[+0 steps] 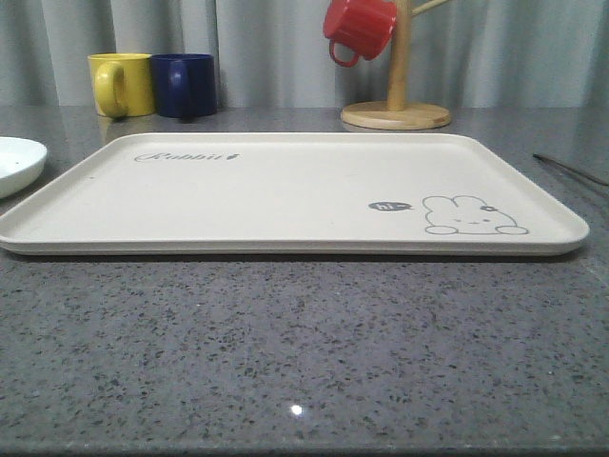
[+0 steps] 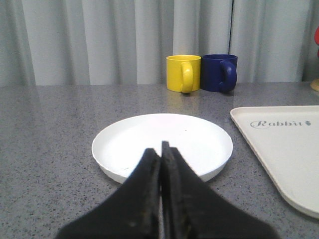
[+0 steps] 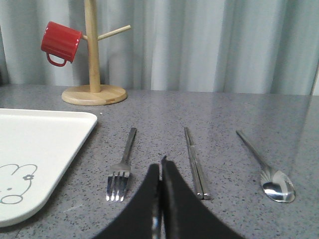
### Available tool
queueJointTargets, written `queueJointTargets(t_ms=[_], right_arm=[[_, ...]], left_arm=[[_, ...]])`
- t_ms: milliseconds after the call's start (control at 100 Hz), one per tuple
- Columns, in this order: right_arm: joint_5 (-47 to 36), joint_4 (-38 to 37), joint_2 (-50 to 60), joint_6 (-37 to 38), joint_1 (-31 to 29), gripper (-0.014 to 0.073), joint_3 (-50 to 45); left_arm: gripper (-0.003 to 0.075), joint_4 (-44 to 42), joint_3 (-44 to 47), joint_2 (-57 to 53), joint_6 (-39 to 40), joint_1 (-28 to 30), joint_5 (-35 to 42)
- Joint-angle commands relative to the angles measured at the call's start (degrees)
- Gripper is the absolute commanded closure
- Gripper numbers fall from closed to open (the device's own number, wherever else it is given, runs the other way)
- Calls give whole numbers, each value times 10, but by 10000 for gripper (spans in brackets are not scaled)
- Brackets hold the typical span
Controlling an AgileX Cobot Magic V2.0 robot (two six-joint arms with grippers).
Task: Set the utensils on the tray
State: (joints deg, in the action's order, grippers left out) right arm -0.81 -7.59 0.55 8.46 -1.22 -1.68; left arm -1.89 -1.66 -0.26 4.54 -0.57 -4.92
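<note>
The cream tray [image 1: 285, 190] with the rabbit drawing lies bare in the middle of the table. A white plate [image 2: 164, 142] rests on the table to its left, and my left gripper [image 2: 160, 149] hovers shut over the plate's near edge, holding nothing. To the right of the tray [image 3: 35, 149], a silver fork [image 3: 122, 167], a pair of metal chopsticks [image 3: 196, 164] and a metal spoon [image 3: 266, 169] lie side by side on the table. My right gripper [image 3: 160, 167] is shut and empty, between the fork and the chopsticks, on their near side.
A yellow mug [image 1: 122, 84] and a blue mug [image 1: 184, 85] stand at the back left. A wooden mug stand [image 1: 396, 105] with a red mug [image 1: 359, 29] hanging on it stands at the back right. A grey curtain closes off the far side.
</note>
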Motion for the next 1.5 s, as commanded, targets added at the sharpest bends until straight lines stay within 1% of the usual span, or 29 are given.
queueJointTargets(t_ms=[0,100,220,330,460,490,540,560,590,610,660,720,730,770,810,930,1020,1260,1380,1490], right_arm=[[-47,-7,11,-1,-2,662,1],[-47,-7,11,-1,-2,662,1],[-47,-7,11,-1,-2,662,1],[-47,-7,11,-1,-2,662,1],[-47,-7,11,-1,-2,662,1],[-47,-7,11,-1,-2,662,1],[-47,-7,11,-1,-2,662,1],[-47,-7,11,-1,-2,662,1],[-47,-7,11,-1,-2,662,1],[-47,-7,11,-1,-2,662,1],[-47,-7,11,-1,-2,662,1],[-47,-7,11,-1,-2,662,1],[-47,-7,11,-1,-2,662,1],[-47,-7,11,-1,-2,662,1],[-47,-7,11,-1,-2,662,1],[-47,-7,11,-1,-2,662,1],[-47,-7,11,-1,-2,662,1],[-47,-7,11,-1,-2,662,1],[-47,-7,11,-1,-2,662,1],[-47,-7,11,-1,-2,662,1]], left_arm=[[739,0,-46,-16,5,0,18],[739,0,-78,3,5,0,-35],[739,8,-109,47,10,-8,-61],[739,8,-153,112,10,-18,-117],[736,8,-207,199,10,-21,-152],[726,8,-222,217,10,-21,-160],[680,8,-243,250,10,-21,-179],[650,8,-252,264,10,-21,-183],[587,8,-263,283,10,-21,-191],[559,8,-271,297,10,-21,-194],[437,8,-289,328,10,-21,-194],[345,8,-311,363,10,-21,-194],[317,8,-316,372,10,-21,-196],[288,8,-335,397,10,-21,-199],[286,7,-353,418,10,-21,-209],[309,3,-421,489,12,-9,-256],[312,6,-475,546,14,15,-289],[312,19,-608,692,16,98,-409],[312,19,-658,762,16,124,-473],[312,19,-692,817,16,142,-502]])
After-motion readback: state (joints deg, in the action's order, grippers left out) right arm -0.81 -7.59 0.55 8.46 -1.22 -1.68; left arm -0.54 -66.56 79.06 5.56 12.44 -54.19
